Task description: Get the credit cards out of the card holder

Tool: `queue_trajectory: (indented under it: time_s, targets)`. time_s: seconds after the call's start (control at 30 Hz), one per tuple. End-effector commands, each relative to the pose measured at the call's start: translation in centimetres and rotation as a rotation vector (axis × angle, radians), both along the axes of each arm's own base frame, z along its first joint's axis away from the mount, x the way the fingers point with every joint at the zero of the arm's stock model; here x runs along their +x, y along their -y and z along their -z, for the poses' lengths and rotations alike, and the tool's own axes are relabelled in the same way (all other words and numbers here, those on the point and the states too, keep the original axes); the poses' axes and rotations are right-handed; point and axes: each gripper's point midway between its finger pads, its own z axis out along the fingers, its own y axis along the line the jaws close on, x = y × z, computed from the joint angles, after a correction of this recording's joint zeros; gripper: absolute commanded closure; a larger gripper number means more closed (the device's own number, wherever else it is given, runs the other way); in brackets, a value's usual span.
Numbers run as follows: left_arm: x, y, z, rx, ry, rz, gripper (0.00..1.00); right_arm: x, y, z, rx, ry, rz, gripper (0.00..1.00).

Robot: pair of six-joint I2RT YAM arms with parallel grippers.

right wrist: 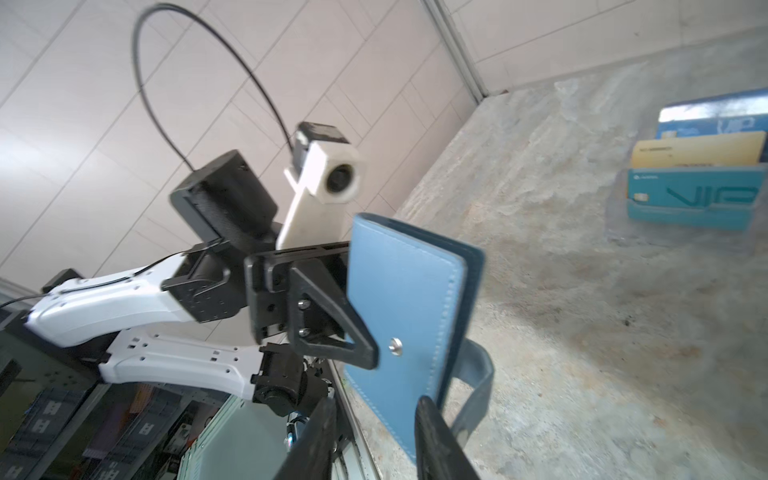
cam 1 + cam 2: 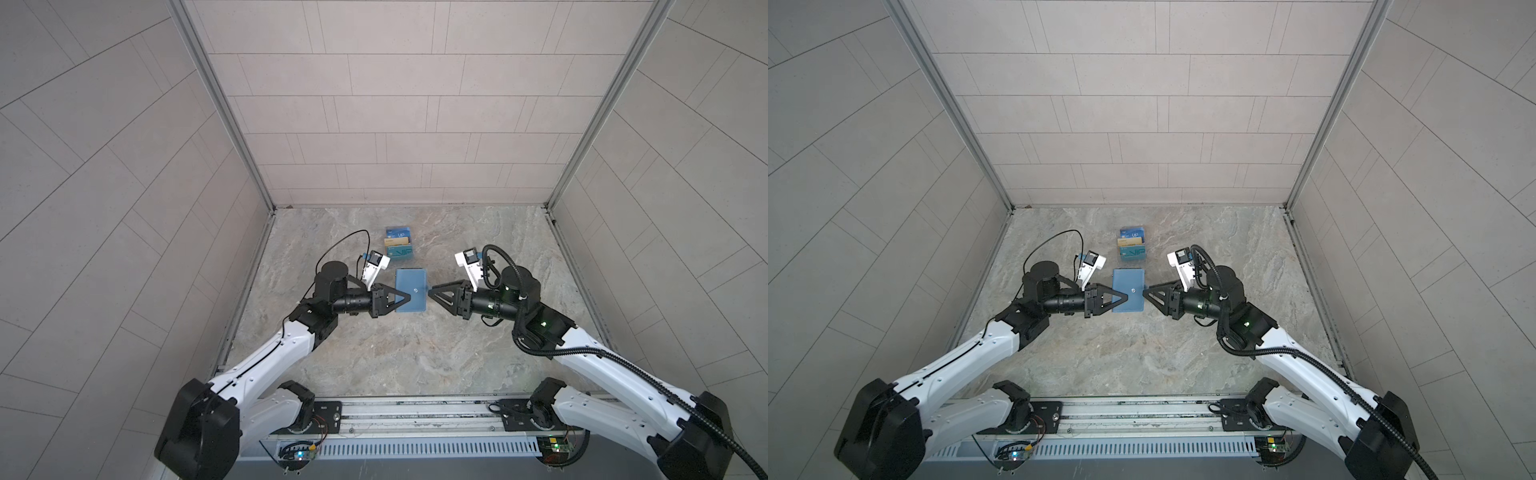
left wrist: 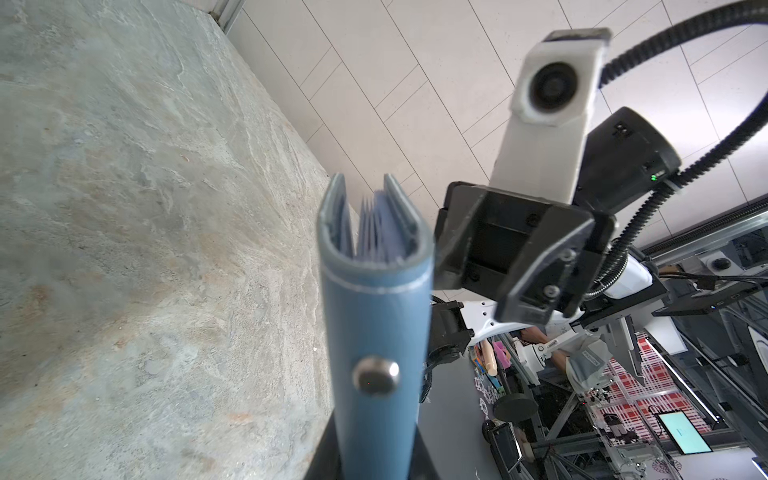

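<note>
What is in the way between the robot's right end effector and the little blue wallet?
Nothing visible. The right end effector is at the free edge of the teal-blue leather-like card holder, its fingers on either side of that edge. The left end effector grips the opposite edge.

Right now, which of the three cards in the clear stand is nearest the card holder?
The teal VIP card, in the front tier; the gold card and dark blue card stand behind it, farther from the card holder.

You see clear tiered stand (image 2: pixel 400 260) on marbled tabletop (image 2: pixel 374 353); tiled wall (image 2: pixel 395 124) behind stand; metal rail (image 2: pixel 415 409) well apart from stand, at tabletop's near edge.
</note>
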Motion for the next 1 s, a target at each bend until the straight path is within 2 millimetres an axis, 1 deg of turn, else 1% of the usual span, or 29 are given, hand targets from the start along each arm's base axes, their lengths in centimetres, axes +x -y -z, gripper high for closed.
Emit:
queue_trajectory:
  time_s: [0.0,0.07,0.17,0.43,0.63,0.77,0.9,0.97]
  targets:
    - [-0.3,-0.2,-0.6,-0.002,0.045,0.001,1.0,1.1,0.5,1.3,-0.065,-0.026,0.062,0.66]
    - [-0.3,-0.3,-0.6,-0.002,0.047,-0.006,1.0,1.2,0.6,1.6,-0.082,-0.032,0.068,0.66]
    - [-0.3,-0.4,-0.8,-0.005,0.054,-0.007,1.0,1.2,0.5,1.5,-0.083,-0.027,0.061,0.65]
    - [-0.5,-0.4,-1.6,-0.023,0.073,-0.003,1.0,1.0,-0.3,1.9,-0.051,-0.056,0.024,0.61]
    - [-0.3,-0.8,-2.0,-0.023,0.09,-0.027,1.0,1.2,0.0,3.0,-0.091,-0.081,0.045,0.61]
    - [-0.3,-0.9,-2.3,-0.031,0.093,-0.029,1.0,1.0,-0.4,2.8,-0.066,-0.085,0.017,0.6]
    - [-0.4,-0.9,-2.4,-0.035,0.095,-0.027,1.0,0.5,-1.1,1.5,0.011,-0.071,-0.028,0.58]
    - [-0.4,-0.9,-2.4,-0.037,0.094,-0.025,1.0,0.4,-1.3,1.3,0.027,-0.074,-0.039,0.57]
